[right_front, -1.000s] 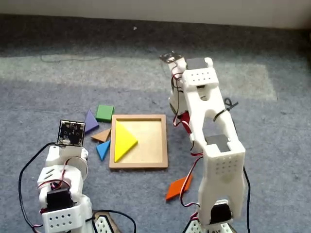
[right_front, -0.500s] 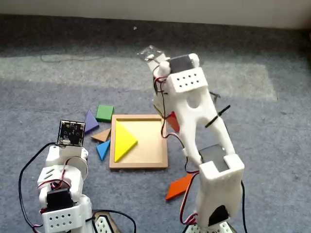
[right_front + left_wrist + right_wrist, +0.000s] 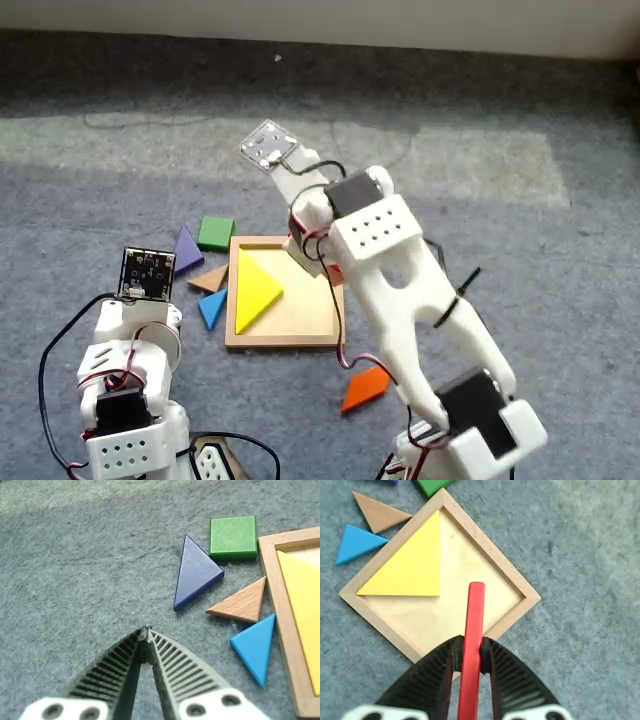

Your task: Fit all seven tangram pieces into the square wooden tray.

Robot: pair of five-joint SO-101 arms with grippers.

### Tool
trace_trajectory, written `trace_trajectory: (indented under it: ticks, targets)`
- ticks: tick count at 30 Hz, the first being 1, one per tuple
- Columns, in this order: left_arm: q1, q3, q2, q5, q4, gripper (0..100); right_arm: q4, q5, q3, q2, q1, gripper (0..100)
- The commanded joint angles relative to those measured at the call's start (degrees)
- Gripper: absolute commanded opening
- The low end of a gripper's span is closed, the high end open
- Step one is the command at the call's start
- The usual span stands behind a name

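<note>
The square wooden tray (image 3: 285,341) lies on the carpet with a yellow triangle (image 3: 255,288) in its left half. My right gripper (image 3: 471,644) is shut on a red piece (image 3: 474,611), held on edge above the tray's (image 3: 490,555) bare right part. In the high view that red piece (image 3: 335,274) peeks out under the arm. My left gripper (image 3: 146,631) is shut and empty, low over the carpet left of the loose pieces. A green square (image 3: 233,536), purple triangle (image 3: 196,573), tan triangle (image 3: 242,605) and blue triangle (image 3: 256,647) lie just outside the tray's left rim.
An orange parallelogram (image 3: 365,387) lies on the carpet below the tray's right corner, close to the right arm's base. Open carpet stretches behind and to the right of the tray.
The right arm has swung left with the red piece, from beside the tray's right rim to over the tray. The left arm has not moved.
</note>
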Motion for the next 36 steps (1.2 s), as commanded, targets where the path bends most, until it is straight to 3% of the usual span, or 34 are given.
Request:
trace_trajectory:
  ticks: [1, 7, 16, 23, 32, 36]
  targets:
    - [-0.4, -0.7, -0.1, -0.4, -1.1, 1, -15.2, -0.4, 14.7, -11.5, -0.6, 0.5]
    - [-0.4, -0.7, -0.1, -0.4, -1.1, 1, -28.3, 3.3, 29.6, -14.3, -2.9, 0.5]
    - [-0.4, -0.7, -0.1, -0.4, -1.1, 1, -37.9, 6.2, 32.0, -14.2, -4.4, 0.5]
    - [-0.4, -0.7, -0.1, -0.4, -1.1, 1, -39.2, 6.1, 32.2, -14.0, -10.2, 0.5]
    - [-0.4, -0.7, -0.1, -0.4, -1.1, 1, -39.3, 4.0, 29.4, -3.2, -10.0, 0.8]
    - [-0.4, -0.7, -0.1, -0.4, -1.1, 1, -39.0, 3.7, 24.9, 1.6, -7.3, 11.1]
